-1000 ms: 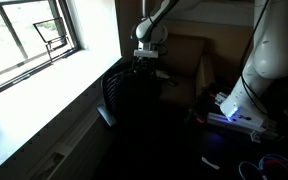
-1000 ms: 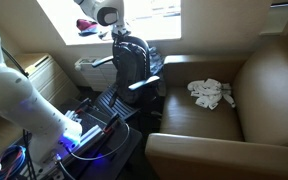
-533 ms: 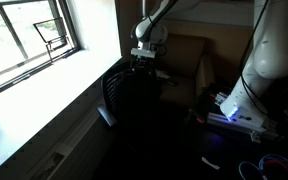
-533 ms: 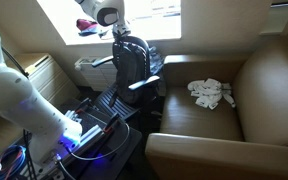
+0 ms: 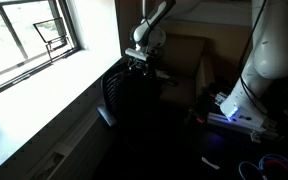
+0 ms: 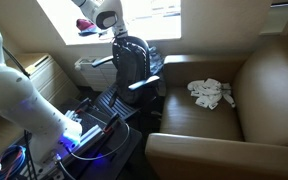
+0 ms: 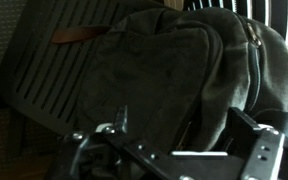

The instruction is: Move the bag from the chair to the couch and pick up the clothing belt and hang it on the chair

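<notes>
Tool [image 7: 179, 140]: jaws wide apart, holding nothing, positioned above the dark, soft, floppy bag [image 7: 174, 70]. The bag lies slumped on the black slatted chair [image 7: 54, 85], against its back. Just beside the chair stands the brown-tan upholstered couch [image 6: 199, 125], and a crumpled white cloth [image 6: 210, 93] lies on its seat.

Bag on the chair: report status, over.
Gripper open, over the bag, nothing gripped. Bag on the chair, not yet moved. White cloth lies on the couch seat.
</notes>
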